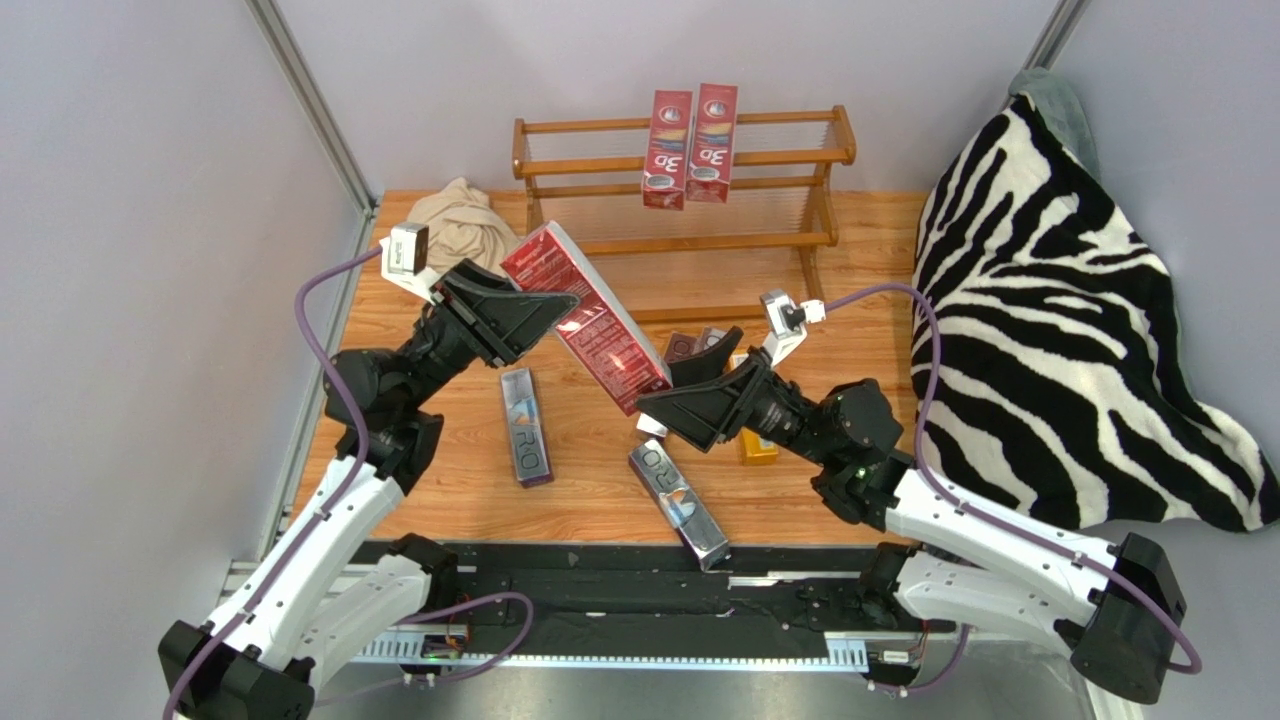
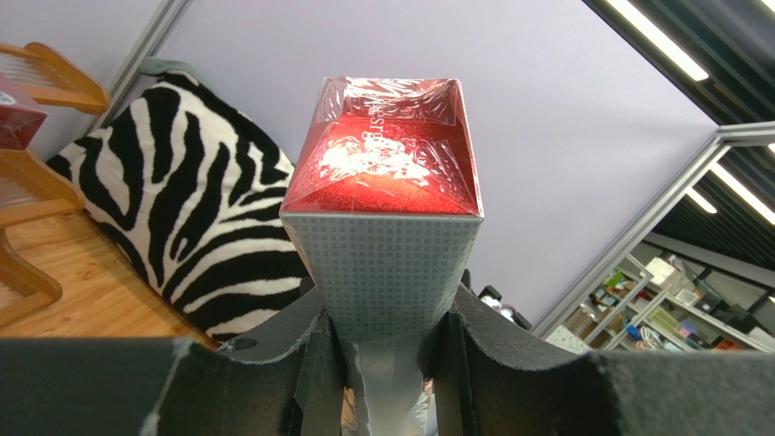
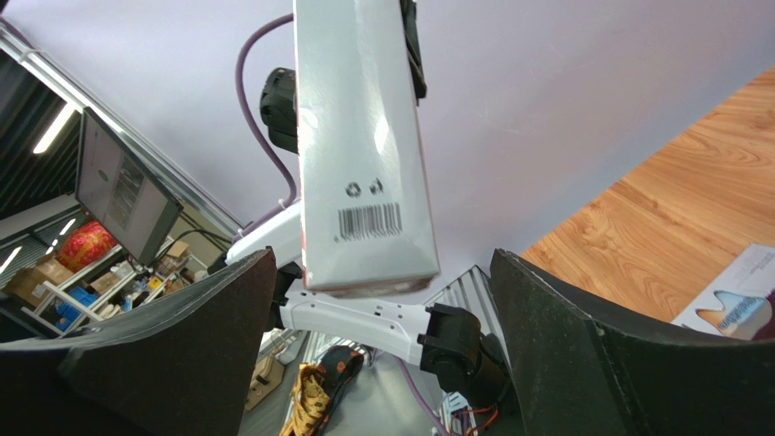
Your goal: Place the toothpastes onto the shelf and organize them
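The left claw is clamped tight on one end of a red toothpaste carton, holding it in the air at a slant. The carton's free end, white side and barcode showing, reaches between the jaws of the right claw. Those jaws stand wide apart on either side of it and do not touch it. Beyond both claws stands the wooden shelf, with two red cartons lying side by side on it. One silver carton lies flat on the table beneath the left claw, and another lies nearer than the right claw. An orange carton peeks out under the right claw.
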`<state>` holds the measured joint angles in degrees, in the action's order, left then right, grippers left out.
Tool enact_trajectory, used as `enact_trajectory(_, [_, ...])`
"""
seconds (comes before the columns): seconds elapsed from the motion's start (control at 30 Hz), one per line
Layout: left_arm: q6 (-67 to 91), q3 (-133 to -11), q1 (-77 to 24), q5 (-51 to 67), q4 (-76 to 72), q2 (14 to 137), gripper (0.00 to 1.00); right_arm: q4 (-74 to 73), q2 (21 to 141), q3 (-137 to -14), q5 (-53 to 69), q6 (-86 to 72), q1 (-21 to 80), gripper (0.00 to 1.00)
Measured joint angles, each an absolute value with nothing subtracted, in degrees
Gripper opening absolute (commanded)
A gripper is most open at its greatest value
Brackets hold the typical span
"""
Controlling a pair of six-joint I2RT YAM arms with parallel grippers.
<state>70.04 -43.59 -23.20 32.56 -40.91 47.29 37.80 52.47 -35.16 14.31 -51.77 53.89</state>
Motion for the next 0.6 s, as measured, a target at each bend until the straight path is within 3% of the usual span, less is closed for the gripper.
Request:
enact_trajectory(0.03, [70.04,-43.59,-23.31,32.56,-40.99,47.4,0.4,38.41,52.99,-35.62,14.48,-51.81,53.95,0.9])
enact_trajectory(0.27, [70.02,-43.59,-24.03,32.47,-41.32,47.7,0.4,41.15,55.51,-37.65,15.7,-52.58,53.98,0.54])
enact_trajectory(0.33, [70.02,-43.59,-24.14,32.18,-41.41,47.64,0.4,41.5,56.12,-38.04,16.21,-52.8,53.98,0.49])
enact_trajectory(0.4, [70.02,-43.57,-24.27,31.94,-41.43,47.55,0.4,41.5,56.38,-38.06,16.45,-53.1,53.98,0.36])
enact_trajectory(0.6, [70.0,-43.57,-24.29,31.53,-41.41,47.42,0.5,41.63,56.62,-38.35,16.6,-53.12,53.98,0.25])
